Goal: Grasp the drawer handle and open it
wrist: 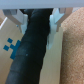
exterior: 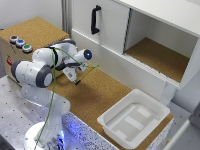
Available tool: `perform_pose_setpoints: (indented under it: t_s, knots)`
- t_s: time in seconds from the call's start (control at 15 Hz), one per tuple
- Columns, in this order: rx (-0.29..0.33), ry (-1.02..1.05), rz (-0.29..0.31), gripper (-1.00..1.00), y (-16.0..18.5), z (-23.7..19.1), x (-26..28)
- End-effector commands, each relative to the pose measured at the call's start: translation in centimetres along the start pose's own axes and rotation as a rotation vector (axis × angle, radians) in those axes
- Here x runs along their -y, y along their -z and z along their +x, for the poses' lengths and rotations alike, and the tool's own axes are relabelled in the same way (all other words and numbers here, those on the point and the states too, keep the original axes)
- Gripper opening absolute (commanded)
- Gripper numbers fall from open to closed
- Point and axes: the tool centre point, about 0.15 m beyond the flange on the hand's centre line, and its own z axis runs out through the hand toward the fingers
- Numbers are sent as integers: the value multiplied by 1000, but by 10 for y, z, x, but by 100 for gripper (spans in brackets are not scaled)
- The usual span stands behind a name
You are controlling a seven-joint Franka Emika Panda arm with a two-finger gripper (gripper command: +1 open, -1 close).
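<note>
In the wrist view the drawer handle (wrist: pixel 32 57) is a thick black bar running between my two white fingers (wrist: pixel 52 30). My gripper (wrist: pixel 36 30) straddles it, and both fingers press against its sides. Beside the handle lies a pale drawer front (wrist: pixel 9 40) with blue markings. In the exterior view my gripper (exterior: pixel 75 78) sits low beside the cork-topped box (exterior: pixel 35 30) at the exterior view's left. The arm hides the handle and the drawer front there.
The box carries three coloured buttons (exterior: pixel 20 43). A white cabinet (exterior: pixel 145 35) stands behind, with a black door handle (exterior: pixel 95 20) and an open cork-floored compartment (exterior: pixel 160 55). A white tray (exterior: pixel 132 117) lies on the cork surface (exterior: pixel 100 90) at the exterior view's right.
</note>
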Motion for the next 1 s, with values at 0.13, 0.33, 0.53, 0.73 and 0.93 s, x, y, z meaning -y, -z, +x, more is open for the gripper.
perform_pose_setpoints:
  t_s: [0.13,0.33,0.53,0.73,0.93]
  knots:
    - [17,2,-17,-100,13,29,-80]
    - [12,2,-23,-100,19,30,-82]
    - [11,1,-29,-100,22,31,-84]
    - [5,1,-39,-100,27,32,-85]
    - [-4,-8,-49,-100,32,32,-88]
